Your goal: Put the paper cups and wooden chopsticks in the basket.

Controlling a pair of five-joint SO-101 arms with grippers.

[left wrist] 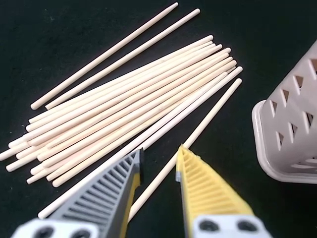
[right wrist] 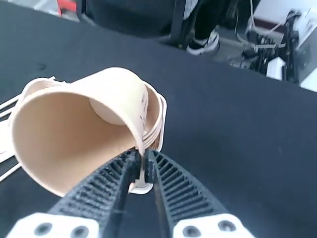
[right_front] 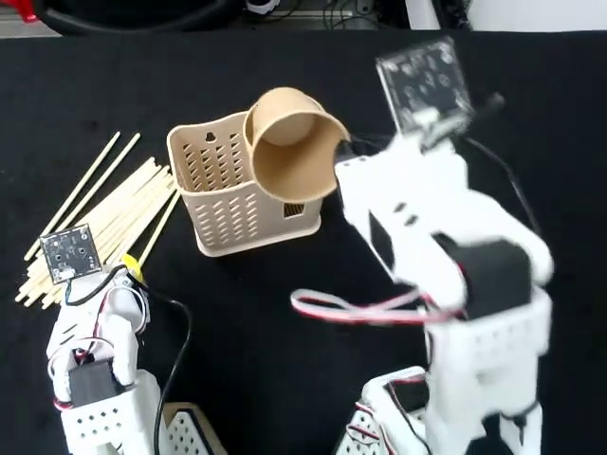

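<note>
over basket (right_front: 226,210): cup (right_front: 292,159) rim in r claw (right wrist: 142,156)

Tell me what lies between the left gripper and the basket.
A single chopstick, passing between the open jaws of the left gripper, slants across that stretch; past it the black table is bare to the basket. The left wrist view shows it.

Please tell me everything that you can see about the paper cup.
The paper cup is light brown, seemingly thin card. It is tipped on its side, open mouth toward the right arm, over one end of the basket. The right gripper is shut on its rim, one finger inside, one outside. Whether it touches the basket is unclear.
</note>
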